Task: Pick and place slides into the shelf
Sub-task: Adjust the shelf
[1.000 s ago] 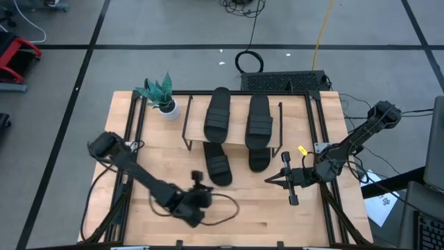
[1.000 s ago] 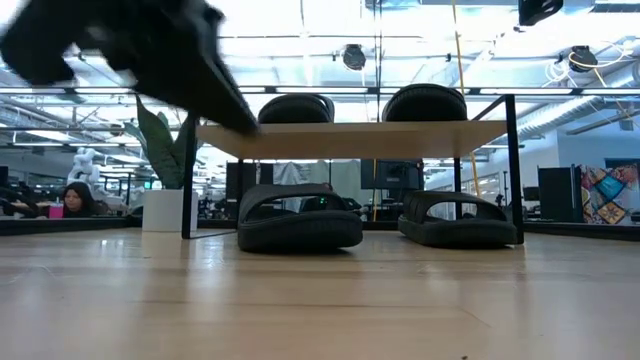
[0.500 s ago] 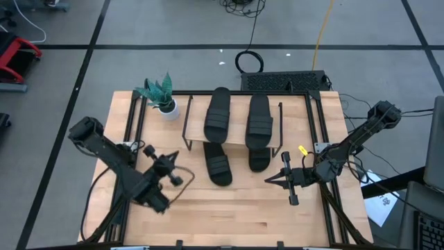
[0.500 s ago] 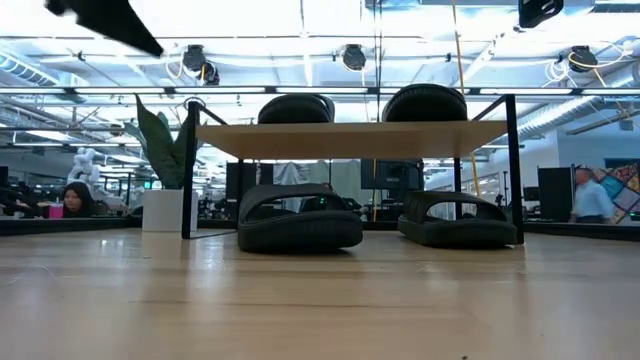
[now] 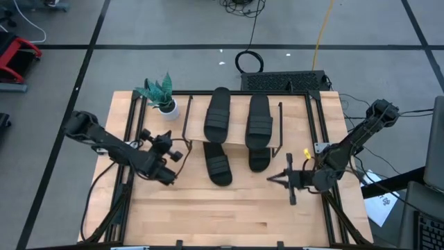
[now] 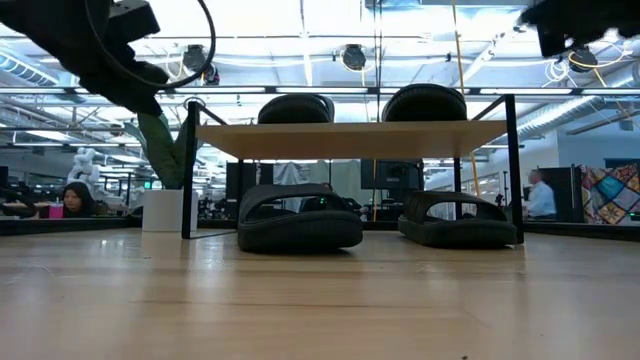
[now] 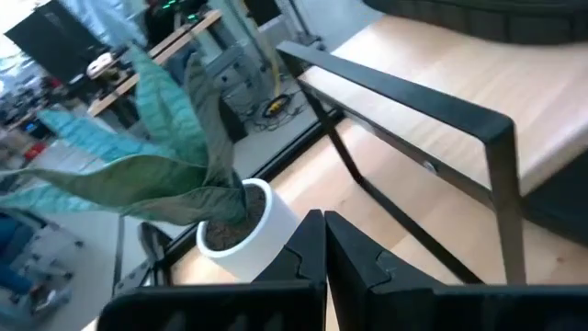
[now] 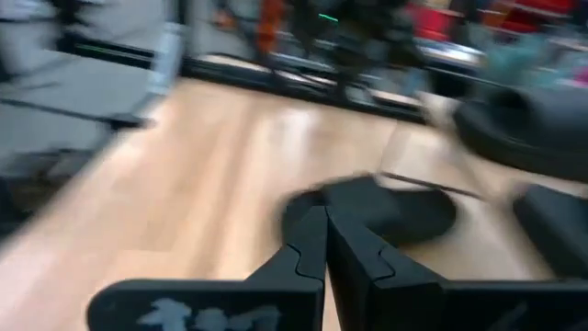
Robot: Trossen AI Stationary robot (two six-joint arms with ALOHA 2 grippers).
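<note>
The left gripper (image 5: pixel 154 144) is seen pressed together and empty, now drawn back toward the left edge of the table (image 5: pixel 229 222), where a second ago it hung low over the near middle of the boards. It is pointed at the potted plant (image 5: pixel 161 94) near the far left corner. The right gripper (image 5: pixel 276 178), also closed and empty, is held near the right edge, little moved. All four slides are already stowed: two (image 5: pixel 217 113) (image 5: pixel 259 120) lie on the shelf (image 5: pixel 236 137) board at the far edge, and two (image 5: pixel 218 164) (image 5: pixel 259 158) are tucked beneath it on the tabletop, toes poking out toward the near side. With nothing left loose, the task is judged essentially finished, and the left arm's retreat reads as a return to rest.
</note>
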